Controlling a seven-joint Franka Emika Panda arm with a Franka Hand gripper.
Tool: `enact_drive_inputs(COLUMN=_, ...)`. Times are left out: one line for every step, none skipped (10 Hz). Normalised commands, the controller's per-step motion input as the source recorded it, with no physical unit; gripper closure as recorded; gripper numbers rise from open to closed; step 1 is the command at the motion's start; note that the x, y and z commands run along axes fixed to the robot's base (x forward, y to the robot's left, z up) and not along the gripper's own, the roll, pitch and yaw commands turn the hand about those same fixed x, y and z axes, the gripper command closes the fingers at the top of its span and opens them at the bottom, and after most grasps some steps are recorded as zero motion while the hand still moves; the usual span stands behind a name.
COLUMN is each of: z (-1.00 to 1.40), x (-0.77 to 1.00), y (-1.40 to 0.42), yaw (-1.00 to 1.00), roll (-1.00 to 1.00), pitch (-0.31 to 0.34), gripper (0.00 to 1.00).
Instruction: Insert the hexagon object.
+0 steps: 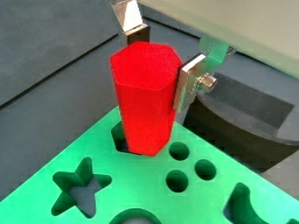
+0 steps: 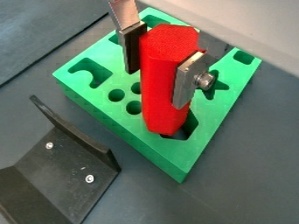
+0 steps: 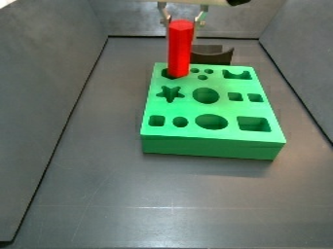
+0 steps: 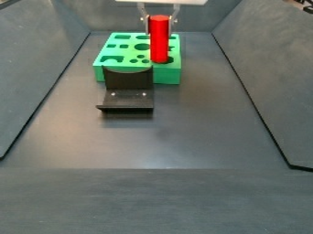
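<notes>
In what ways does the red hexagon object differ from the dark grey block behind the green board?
The hexagon object is bright red; the grey block is dark. The hexagon object stands upright, its lower end just above the edge of a hole of the green board, with the tool at its top; the grey block lies low on the floor, untouched.

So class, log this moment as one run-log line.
gripper: flanking peg top | hexagon object: upright, tip above edge of corner hole | green board
</notes>
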Motion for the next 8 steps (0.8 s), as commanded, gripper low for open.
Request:
enact_drive_inputs(z=-0.19, x=-0.36, y=0.00, yaw=0.00, roll=-0.04, pitch=-0.181, gripper=1.00)
enact_drive_inputs(z=-0.16, x=-0.43, y=0.00, yaw=0.01, roll=-0.04, pitch=-0.204, gripper=1.00)
enact_drive_inputs(z=-0.23, x=-0.35, y=0.00, yaw=0.07, roll=-0.06, pitch=-0.214, gripper=1.00)
enact_drive_inputs(z=-0.59, x=0.00, y=-0.02, yaw=0.09, roll=-0.03, pitch=-0.154, gripper=1.00)
enact_drive_inputs(z=-0.90, x=0.31, y=0.00, yaw=0.17, roll=0.00, pitch=-0.063, gripper=1.00)
enact_drive_inputs(z=-1.00, x=0.36, y=0.00, yaw=0.30, roll=0.10, pitch=-0.040, gripper=1.00)
enact_drive_inputs(z=-0.68, x=0.04, y=0.00, yaw=0.00, roll=-0.12, pitch=-0.189, gripper=1.00)
enact_drive_inputs(z=-0.40, x=0.10, y=0.03, yaw=0.00, roll=-0.15, pitch=-0.071, gripper=1.00)
